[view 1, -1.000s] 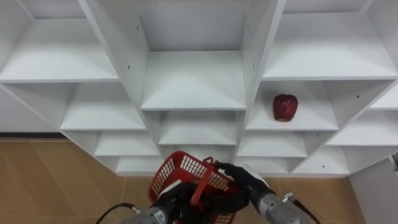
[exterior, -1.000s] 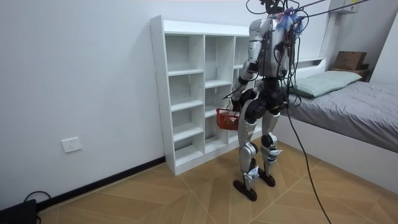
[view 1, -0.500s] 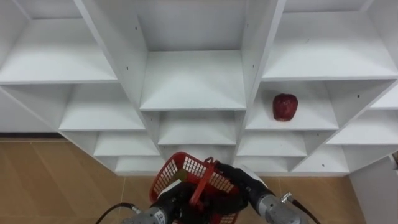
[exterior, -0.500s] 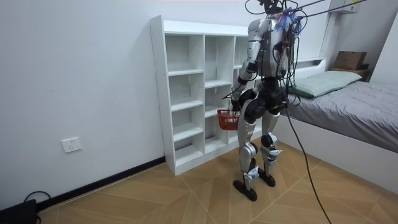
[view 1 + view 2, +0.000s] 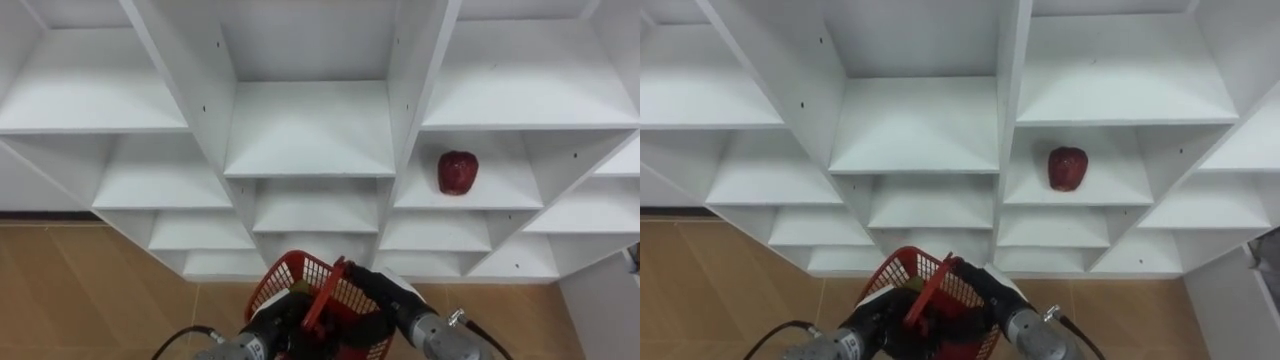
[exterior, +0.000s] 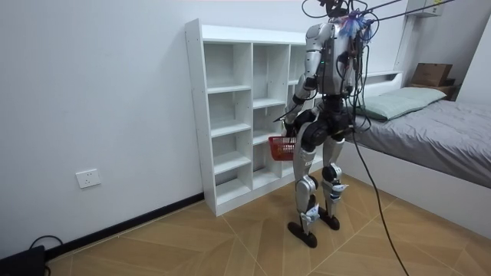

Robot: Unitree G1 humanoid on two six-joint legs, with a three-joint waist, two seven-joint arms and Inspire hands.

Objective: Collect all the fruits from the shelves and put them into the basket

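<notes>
A red apple (image 5: 457,172) lies on a middle shelf in the right column of the white closet (image 5: 310,130). I stand close in front of the closet (image 6: 230,115). A red mesh basket (image 5: 300,280) hangs low before me, its handle (image 5: 322,292) standing up. My left hand (image 5: 272,328) is curled at the foot of that handle. From the right, my right hand (image 5: 372,290) lies over the basket's right rim, its fingers hidden inside. Something small and yellow-green (image 5: 297,288) shows in the basket.
The other shelf compartments in view are bare. Wooden floor (image 5: 90,290) lies below the closet. A bed (image 6: 437,130) stands to my right at the room view's right, and a white wall (image 5: 605,310) closes the closet's right side.
The basket and both hands have edged a little to the right. The apple has not moved.
</notes>
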